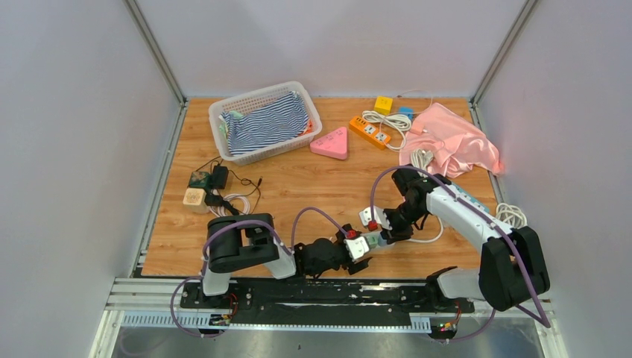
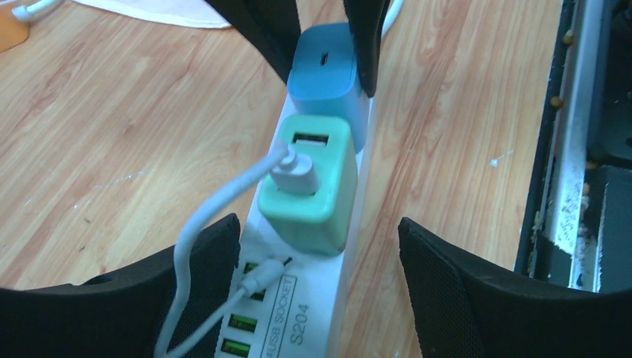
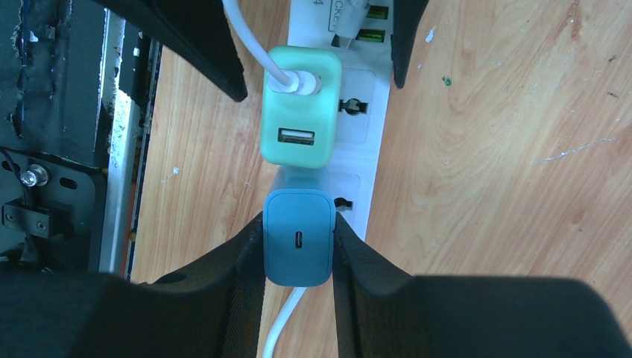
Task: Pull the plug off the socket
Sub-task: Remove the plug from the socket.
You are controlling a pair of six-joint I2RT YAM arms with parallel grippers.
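Note:
A white power strip [image 2: 317,313] lies near the table's front edge and also shows in the top view [image 1: 370,230]. A mint-green adapter [image 2: 309,186] with a white USB cable and a blue plug [image 3: 298,239] stand in its sockets. My right gripper [image 3: 298,224] is shut on the blue plug's two sides; the plug sits against the strip. My left gripper [image 2: 319,224] is open, its jaws straddling the strip at the USB end, the left finger [image 2: 216,253] close to the strip's edge and the right one apart from it.
A metal rail [image 2: 574,149] runs beside the strip. Further back stand a white basket [image 1: 223,112] with striped cloth, a pink triangle [image 1: 331,143], an orange power strip [image 1: 370,132], a pink cloth [image 1: 451,142] and black adapters with cables [image 1: 212,186].

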